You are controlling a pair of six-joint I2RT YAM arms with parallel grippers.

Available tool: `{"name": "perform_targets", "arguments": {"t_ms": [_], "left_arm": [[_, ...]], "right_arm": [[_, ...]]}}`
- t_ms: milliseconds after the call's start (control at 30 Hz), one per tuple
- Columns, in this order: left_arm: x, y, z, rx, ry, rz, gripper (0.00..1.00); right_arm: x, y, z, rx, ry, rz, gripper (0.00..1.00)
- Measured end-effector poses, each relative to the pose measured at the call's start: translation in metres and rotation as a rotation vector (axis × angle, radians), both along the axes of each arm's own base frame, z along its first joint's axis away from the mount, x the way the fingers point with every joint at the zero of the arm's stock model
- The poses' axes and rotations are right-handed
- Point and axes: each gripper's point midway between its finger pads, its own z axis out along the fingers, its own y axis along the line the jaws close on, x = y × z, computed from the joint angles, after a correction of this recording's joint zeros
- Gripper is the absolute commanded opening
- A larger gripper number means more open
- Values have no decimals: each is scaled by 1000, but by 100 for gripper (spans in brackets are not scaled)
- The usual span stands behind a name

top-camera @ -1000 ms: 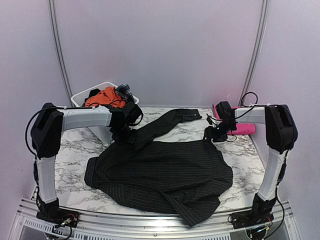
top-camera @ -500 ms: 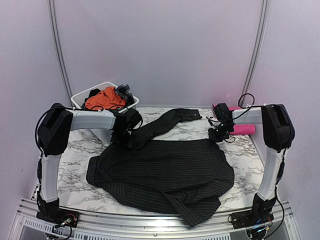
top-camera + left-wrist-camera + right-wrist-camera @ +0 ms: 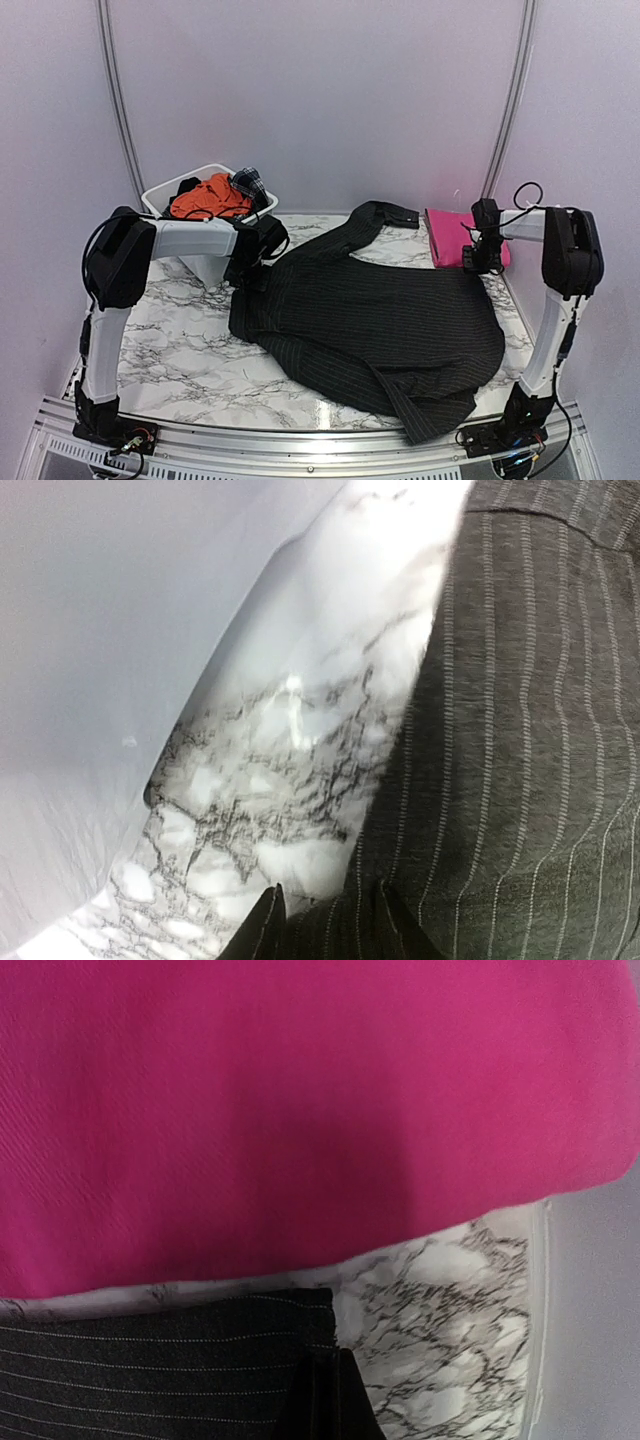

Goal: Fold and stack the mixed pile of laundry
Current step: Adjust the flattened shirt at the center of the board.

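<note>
Both arms reach out level over the table (image 3: 170, 350), forearms turned inward. The left gripper (image 3: 252, 262) dips to the far left edge of the shirt (image 3: 380, 330) with its fingers (image 3: 400, 925) astride a ridge of cloth, though I cannot tell whether they pinch it. The right gripper (image 3: 476, 262) is clamped tight on the shirt's far right corner, just beside the pink cloth (image 3: 450, 238). The shirt lies spread mid-table, its long axis running from far left toward the near right corner, one sleeve pointing at the far edge.
</note>
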Motion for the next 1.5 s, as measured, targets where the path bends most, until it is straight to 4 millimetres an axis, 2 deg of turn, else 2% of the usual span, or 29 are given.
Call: {"name": "perform_targets", "arguments": {"t_ms": [67,200,300,333,400,500,600,700,733,833,933,1000,1100,1200,1267,1333,1500], "left_arm": [[3,-2,1,-2,-9,7,33],[5,-5,12,-19,-28,-5,43],[4,-16,32,-59,-50,-53,54],[3,-22,40,-79,-58,-76,59],[-3,-39,53,-126,-63,-142,63],[-28,-76,68,-195,-58,-298,69],[-65,-119,77,-253,-32,-477,73],[-105,-161,79,-310,2,-643,71],[-115,-169,78,-324,18,-678,70],[-137,-184,67,-360,81,-748,60],[-141,-178,48,-361,130,-758,49],[-148,-164,29,-339,179,-751,44],[-168,-127,-8,-272,276,-730,41],[-178,-112,-2,-277,268,-732,39],[-192,-96,-8,-256,300,-725,39],[-199,-89,-7,-253,303,-728,40],[-227,-65,-7,-232,351,-743,44]], "right_arm": [[14,-6,15,-6,-37,-16,0],[41,-5,48,-4,-128,-17,0],[42,-4,52,0,-136,-16,42],[39,-4,50,0,-122,-11,51],[34,-1,48,11,-98,-5,57],[27,8,53,59,-85,19,58],[13,25,72,149,-113,57,57],[-11,54,102,275,-165,118,57],[-21,67,109,316,-178,141,57],[-50,113,111,420,-158,236,57],[-84,158,82,506,-57,318,56],[-108,175,55,541,36,335,56],[-136,174,23,561,143,301,57],[-145,172,13,565,174,282,57],[-148,172,10,575,181,272,58],[-154,173,6,589,190,263,59],[-191,179,-2,647,247,240,59]]}}
